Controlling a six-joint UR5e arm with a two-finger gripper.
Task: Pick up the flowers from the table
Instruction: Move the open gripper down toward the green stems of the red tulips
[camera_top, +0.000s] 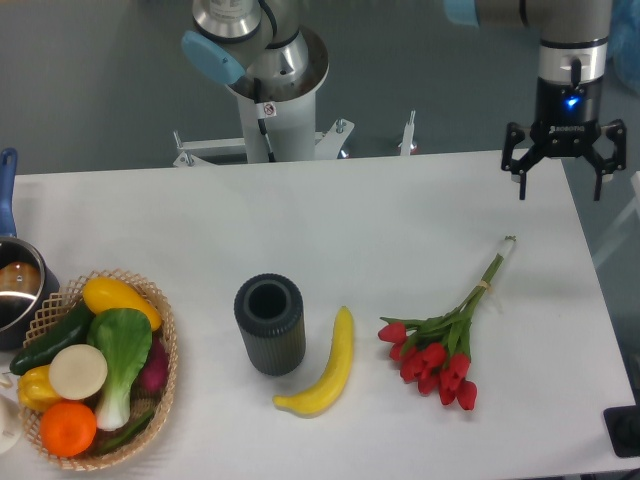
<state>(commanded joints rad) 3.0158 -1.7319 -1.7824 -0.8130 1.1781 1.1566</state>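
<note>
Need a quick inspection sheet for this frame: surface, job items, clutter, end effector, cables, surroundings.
Surface: white table, flat, no spills seen.
Job's things: flowers, red tulips lying flat, stems pointing up-right, untouched.
Clutter: banana left of the flowers; dark ribbed cup upright; wicker basket of vegetables and fruit at left edge; pot partly cut off.
End effector: gripper open, above the far right corner, holding nothing.
Cables: nothing seen.
Surroundings: robot base behind the table; grey floor.
</note>
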